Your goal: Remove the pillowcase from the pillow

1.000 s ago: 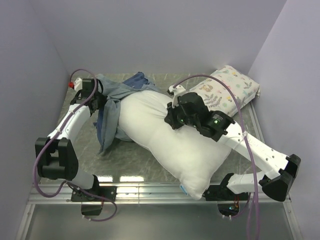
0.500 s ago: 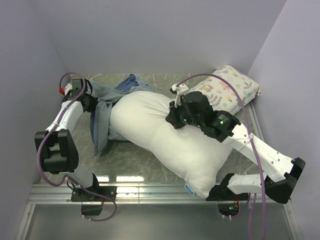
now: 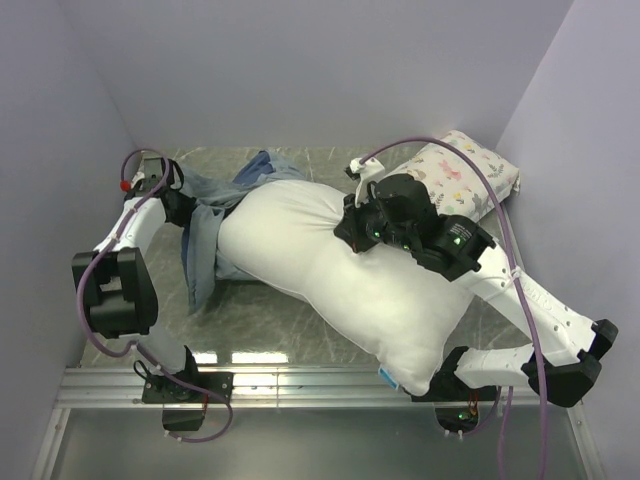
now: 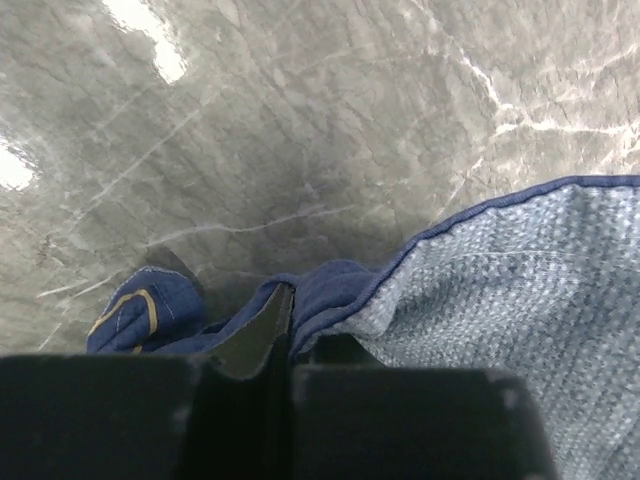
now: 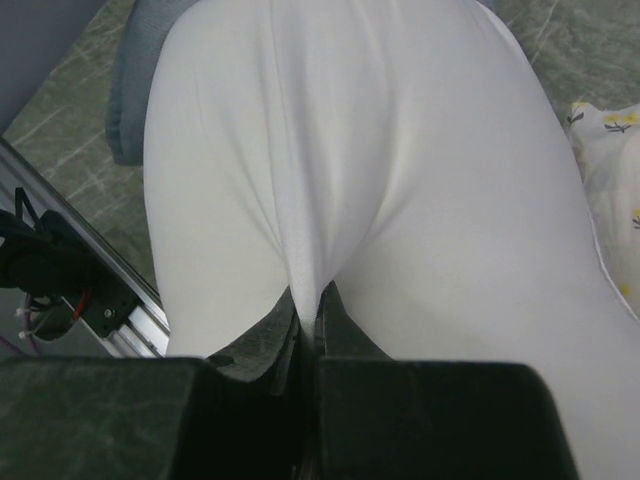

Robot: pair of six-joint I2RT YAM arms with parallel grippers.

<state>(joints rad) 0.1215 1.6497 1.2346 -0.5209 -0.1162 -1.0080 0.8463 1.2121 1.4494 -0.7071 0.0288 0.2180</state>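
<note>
Top external, white pillow (image 3: 330, 270) on grey marbled table (image 3: 290, 315), lilac walls (image 3: 300, 70)

pillow (image 3: 320, 270): lies slantwise across table (image 3: 270, 320), far-left to near-right | pillowcase (image 3: 205, 235): bunched around pillow's far-left end, on table | smaller pillow (image 3: 455, 175): far-right corner, behind pillow | left gripper (image 3: 180, 207): at pillowcase's left edge | right gripper (image 3: 352, 232): atop pillow's middle

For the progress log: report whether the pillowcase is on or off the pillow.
Almost off: the pillowcase is bunched at the pillow's left end, the rest bare white. Whether that end is inside, cannot tell.
</note>
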